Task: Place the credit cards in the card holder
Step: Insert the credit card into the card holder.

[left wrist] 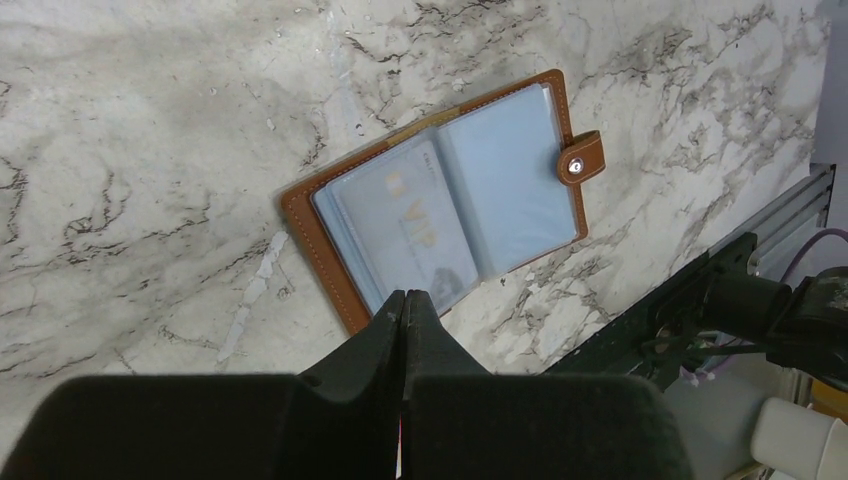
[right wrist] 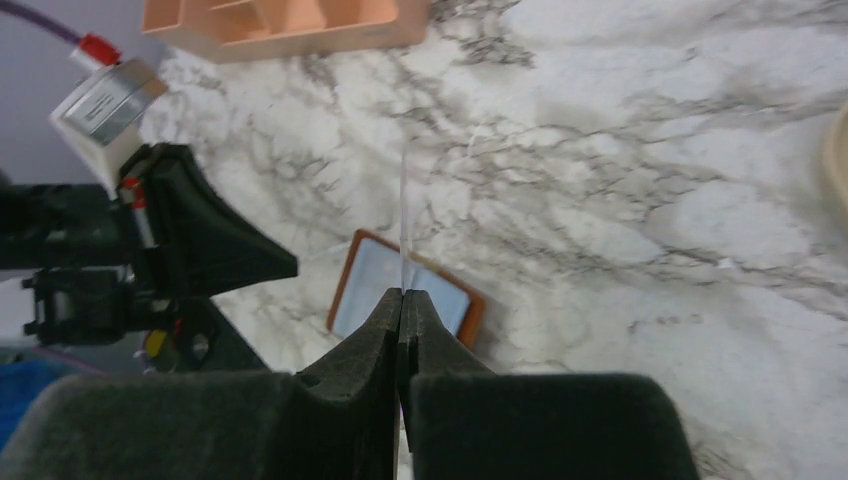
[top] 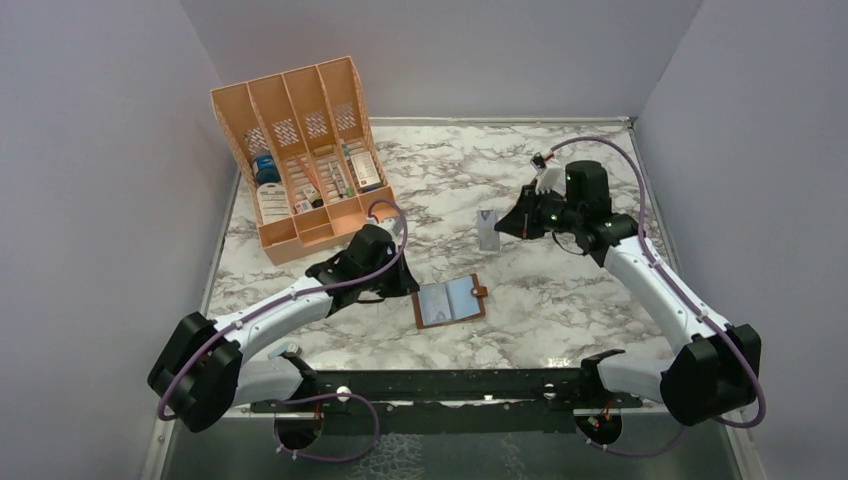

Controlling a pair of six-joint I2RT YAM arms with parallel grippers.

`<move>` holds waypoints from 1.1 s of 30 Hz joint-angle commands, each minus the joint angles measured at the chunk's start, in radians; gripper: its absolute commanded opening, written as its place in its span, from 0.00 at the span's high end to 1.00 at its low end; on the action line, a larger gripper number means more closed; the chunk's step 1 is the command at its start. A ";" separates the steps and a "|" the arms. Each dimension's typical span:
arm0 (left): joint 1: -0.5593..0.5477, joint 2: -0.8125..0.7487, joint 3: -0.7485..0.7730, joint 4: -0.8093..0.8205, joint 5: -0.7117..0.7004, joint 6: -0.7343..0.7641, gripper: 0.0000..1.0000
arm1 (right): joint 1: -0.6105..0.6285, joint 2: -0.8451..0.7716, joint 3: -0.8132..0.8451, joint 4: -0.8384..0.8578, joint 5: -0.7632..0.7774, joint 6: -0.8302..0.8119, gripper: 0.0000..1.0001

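Observation:
The brown card holder lies open on the marble table, its clear bluish sleeves facing up. One card with gold lettering sits inside a left-hand sleeve. My left gripper is shut, with its tips at the holder's left edge and nothing visible between them. My right gripper is shut on a pale credit card, seen edge-on. In the top view that card hangs upright off the table, behind and to the right of the holder. The right gripper grips its right edge.
The big orange slotted organiser with small boxes and bottles stands at the back left, close behind my left arm. A tan rounded edge shows at the right border of the right wrist view. The black base rail runs along the near edge.

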 commanded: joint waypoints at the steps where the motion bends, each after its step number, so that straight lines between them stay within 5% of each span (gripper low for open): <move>1: 0.003 0.028 -0.027 0.077 0.045 -0.022 1.00 | 0.025 -0.062 -0.084 0.099 -0.220 0.143 0.99; 9: 0.003 0.081 -0.084 0.186 0.063 -0.048 1.00 | 0.049 -0.111 -0.229 0.194 -0.248 0.250 0.99; 33: 0.003 0.221 -0.115 0.228 0.057 -0.042 1.00 | 0.193 0.102 -0.421 0.513 -0.129 0.356 0.99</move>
